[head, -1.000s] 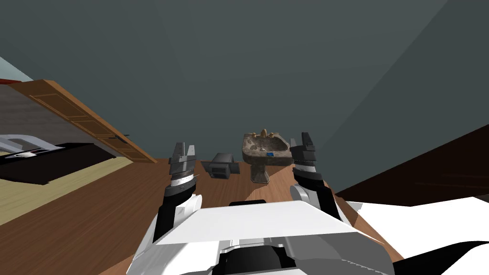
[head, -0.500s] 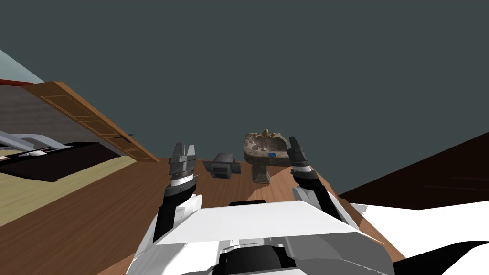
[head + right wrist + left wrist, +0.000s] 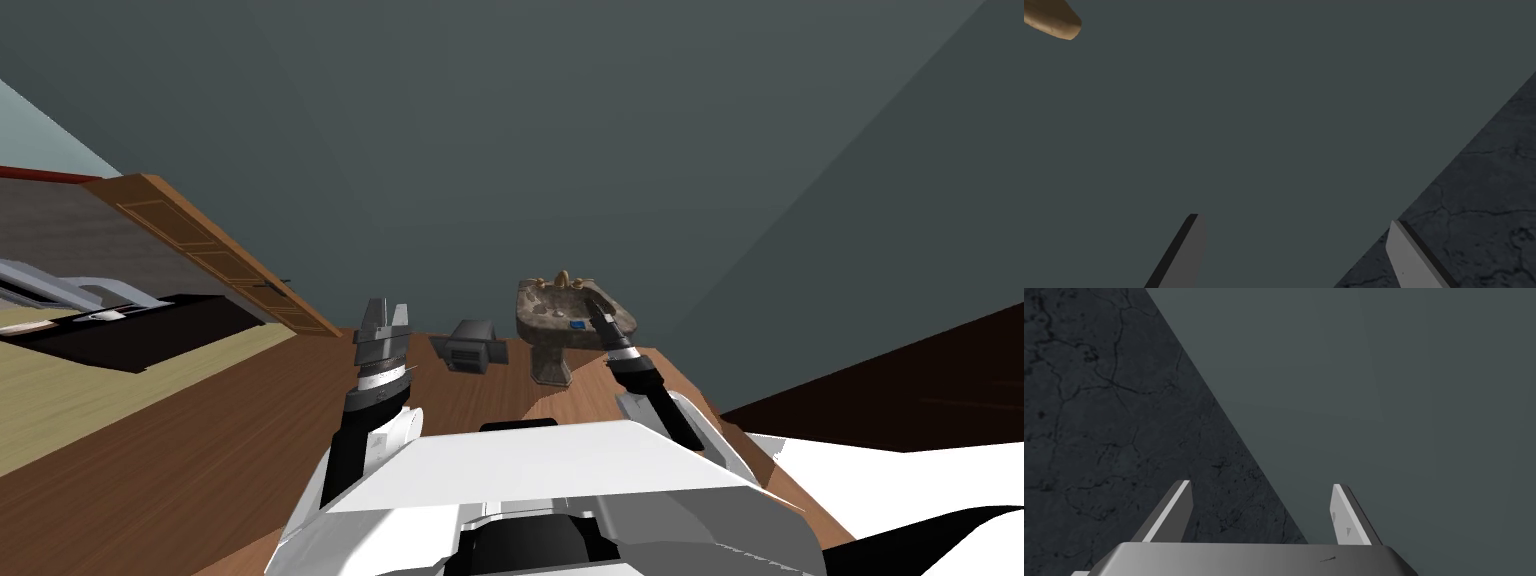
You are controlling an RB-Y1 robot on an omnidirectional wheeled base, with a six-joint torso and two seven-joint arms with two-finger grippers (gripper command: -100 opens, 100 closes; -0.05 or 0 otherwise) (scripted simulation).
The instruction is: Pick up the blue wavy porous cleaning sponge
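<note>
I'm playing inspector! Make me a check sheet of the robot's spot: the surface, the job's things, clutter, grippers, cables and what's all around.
Surface: brown mottled pedestal sink, standing on a wooden floor.
Job's things: small blue sponge lying on the middle of the sink's front rim, not gripped.
Clutter: dark grey box on the floor left of the sink; tan taps at the sink's back.
Grippers: right gripper open, at the sink's right side, close to the sponge; left gripper open, held up, away from the sink.
Cables: nothing seen.
Surroundings: dark grey wall; open wooden door on the left.
</note>
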